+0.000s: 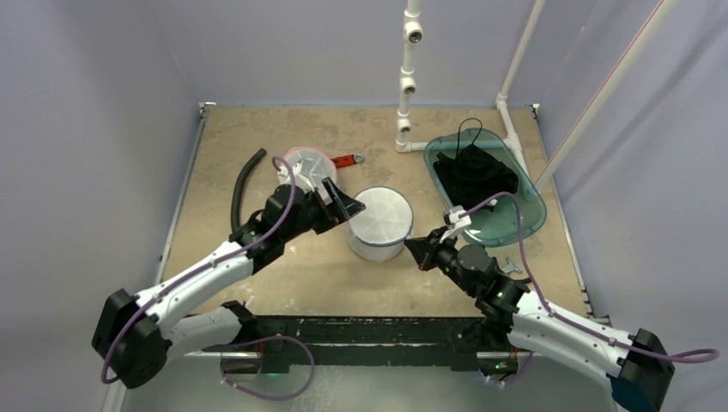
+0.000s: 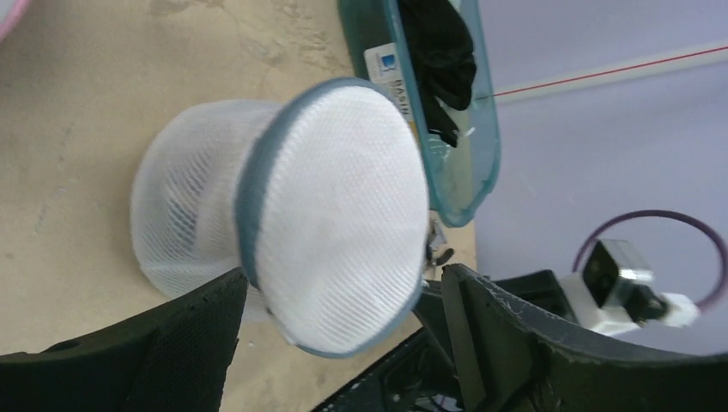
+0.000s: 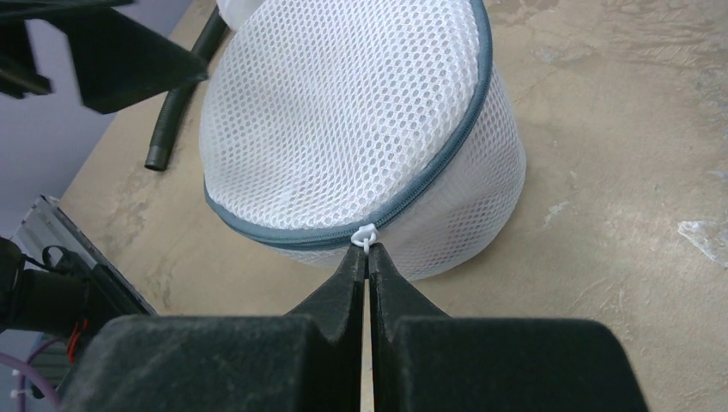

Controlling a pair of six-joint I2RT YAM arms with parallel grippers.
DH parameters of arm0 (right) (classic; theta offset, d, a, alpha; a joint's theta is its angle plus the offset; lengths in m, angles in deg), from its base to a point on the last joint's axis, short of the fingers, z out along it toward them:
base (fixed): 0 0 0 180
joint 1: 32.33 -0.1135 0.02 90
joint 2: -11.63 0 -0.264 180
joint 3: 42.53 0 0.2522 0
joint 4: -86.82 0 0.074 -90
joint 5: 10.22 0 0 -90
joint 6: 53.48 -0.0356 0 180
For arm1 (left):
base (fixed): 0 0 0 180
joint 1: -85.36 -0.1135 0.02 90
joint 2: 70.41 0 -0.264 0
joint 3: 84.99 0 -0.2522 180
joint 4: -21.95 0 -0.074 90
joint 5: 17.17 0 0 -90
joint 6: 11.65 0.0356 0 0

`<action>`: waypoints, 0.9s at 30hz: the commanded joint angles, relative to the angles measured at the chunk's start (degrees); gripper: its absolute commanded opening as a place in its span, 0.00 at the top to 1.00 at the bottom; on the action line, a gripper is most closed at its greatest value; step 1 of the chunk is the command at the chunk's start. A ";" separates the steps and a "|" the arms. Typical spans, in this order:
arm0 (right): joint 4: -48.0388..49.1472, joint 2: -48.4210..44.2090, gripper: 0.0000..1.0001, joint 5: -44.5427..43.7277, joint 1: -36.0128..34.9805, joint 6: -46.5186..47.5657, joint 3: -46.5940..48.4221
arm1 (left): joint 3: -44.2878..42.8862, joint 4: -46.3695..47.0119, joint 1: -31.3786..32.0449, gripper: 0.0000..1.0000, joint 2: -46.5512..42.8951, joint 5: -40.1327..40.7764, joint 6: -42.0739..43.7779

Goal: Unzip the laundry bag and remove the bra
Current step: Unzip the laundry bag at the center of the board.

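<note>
**Operator:** Where is the bag, and which step am I on?

**Spotter:** Your laundry bag (image 1: 380, 221) stands mid-table between the two arms. Its grey zipper (image 3: 412, 193) looks done up along every stretch I can see, so I'd say you are at the very start of the unzip. I can't make out the bra through the mesh.

**Operator:** And the claws?

**Spotter:** Your right gripper (image 3: 367, 257) is clenched, with the white zipper pull (image 3: 367, 234) right at its fingertips and apparently pinched. Your left gripper (image 1: 342, 202) is spread wide just beside the bag's far-left side and is grasping nothing.

**Operator:** What does the next move need?

**Spotter:** In my judgement you should draw the pull along the rim, following the curve. The soft mesh may well drag with it, so you'll want the left claw to steady the bag wall first.

**Operator:** Anything readable?

**Spotter:** There is only a label (image 2: 388, 70) on the teal bin (image 1: 524, 223) to your right. It begins "BASI" and the rest is cut off. A black garment (image 1: 472, 176) lies in that bin, but I cannot tell what kind.
</note>
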 commanded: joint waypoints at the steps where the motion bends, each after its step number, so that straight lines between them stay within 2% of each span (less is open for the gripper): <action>1: 1.31 -0.50 1.00 0.48 0.23 1.27 -0.03 | -1.96 -7.11 8.05 0.18 -7.12 14.06 -10.28; 6: 2.46 1.27 1.00 1.44 0.27 1.43 0.78 | 0.31 -8.88 21.99 0.19 -7.10 26.20 -25.85; 12: 4.08 4.48 1.00 3.95 0.24 2.51 1.92 | -1.78 -8.58 34.76 0.19 -0.33 36.71 -35.73; 21: 4.90 4.42 1.00 6.22 0.20 2.71 1.57 | -1.75 -1.87 35.08 0.24 6.93 43.10 -41.28; 27: 6.54 4.96 1.00 10.27 0.22 3.91 1.40 | -1.89 2.66 29.91 0.36 11.79 38.63 -39.84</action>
